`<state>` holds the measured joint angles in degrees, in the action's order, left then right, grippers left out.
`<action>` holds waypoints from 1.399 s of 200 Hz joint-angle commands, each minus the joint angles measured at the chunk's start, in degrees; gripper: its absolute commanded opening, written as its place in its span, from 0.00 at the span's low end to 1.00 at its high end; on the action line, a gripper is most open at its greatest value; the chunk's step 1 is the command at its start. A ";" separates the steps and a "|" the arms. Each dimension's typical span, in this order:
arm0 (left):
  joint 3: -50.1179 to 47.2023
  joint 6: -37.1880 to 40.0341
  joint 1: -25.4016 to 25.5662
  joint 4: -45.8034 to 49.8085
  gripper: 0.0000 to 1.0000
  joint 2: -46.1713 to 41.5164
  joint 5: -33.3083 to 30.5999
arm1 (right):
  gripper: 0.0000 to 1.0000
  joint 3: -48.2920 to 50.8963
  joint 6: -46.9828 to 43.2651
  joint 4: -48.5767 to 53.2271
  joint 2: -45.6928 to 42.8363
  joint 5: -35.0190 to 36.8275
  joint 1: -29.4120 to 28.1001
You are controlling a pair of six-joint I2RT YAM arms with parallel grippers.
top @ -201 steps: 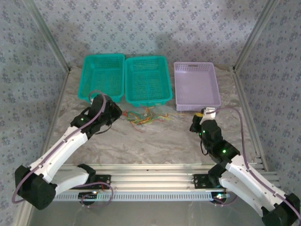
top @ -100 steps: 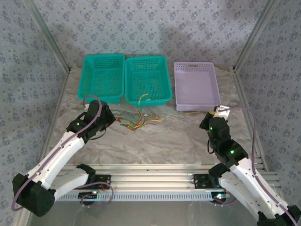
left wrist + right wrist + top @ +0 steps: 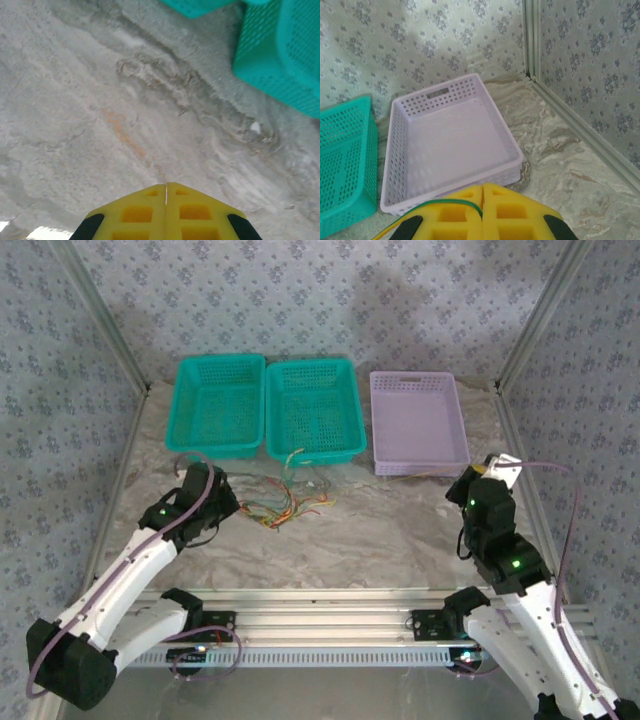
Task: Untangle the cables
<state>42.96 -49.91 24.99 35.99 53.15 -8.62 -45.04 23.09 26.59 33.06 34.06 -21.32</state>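
Note:
The cables lie as a tangled bundle of green, yellow, red and brown wires on the table in front of the middle teal basket. My left gripper is shut at the bundle's left end, where the wires run in to its tips. In the left wrist view its yellow jaws are pressed together and no wire shows between them. My right gripper is far to the right, shut on one green and yellow cable. That cable stretches left along the front of the lavender basket.
Two teal baskets and a lavender basket stand in a row at the back. The lavender basket lies just ahead of my right gripper. Metal frame posts and patterned walls close in the sides.
My right gripper has moved right and back, drawing the green and yellow cable out of the bundle. My left gripper has moved left and nearer, and the bundle has shifted left with it.

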 commanded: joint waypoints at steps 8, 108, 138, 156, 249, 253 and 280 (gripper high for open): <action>-1.75 3.64 -1.00 3.25 0.00 -0.76 -2.61 | 0.00 -4.20 -0.98 0.15 1.07 2.89 1.35; -5.67 5.19 -1.00 -2.75 0.00 2.98 -3.24 | 0.00 -22.66 -5.45 -0.37 11.59 -2.92 2.42; -6.35 5.07 -0.87 -4.80 0.00 5.26 -3.23 | 0.00 -32.02 -7.43 1.09 15.33 -3.62 2.18; -6.64 5.61 -0.83 -5.15 0.00 6.28 -4.04 | 0.00 -36.19 -8.47 1.85 17.02 -4.72 1.97; -8.17 5.35 -0.39 -7.82 0.00 8.26 -5.49 | 0.00 -50.93 -11.64 5.32 24.71 -10.50 0.94; -8.08 5.35 -0.30 -7.93 0.00 8.48 -5.53 | 0.00 -51.70 -11.81 5.55 25.25 -10.77 0.81; -7.85 4.87 0.55 -9.02 0.00 9.84 -5.62 | 0.00 -57.41 -12.94 7.56 29.29 -15.58 -0.22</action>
<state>34.96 -45.01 24.60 28.91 61.82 -13.15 -97.23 12.36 31.81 59.51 23.57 -20.51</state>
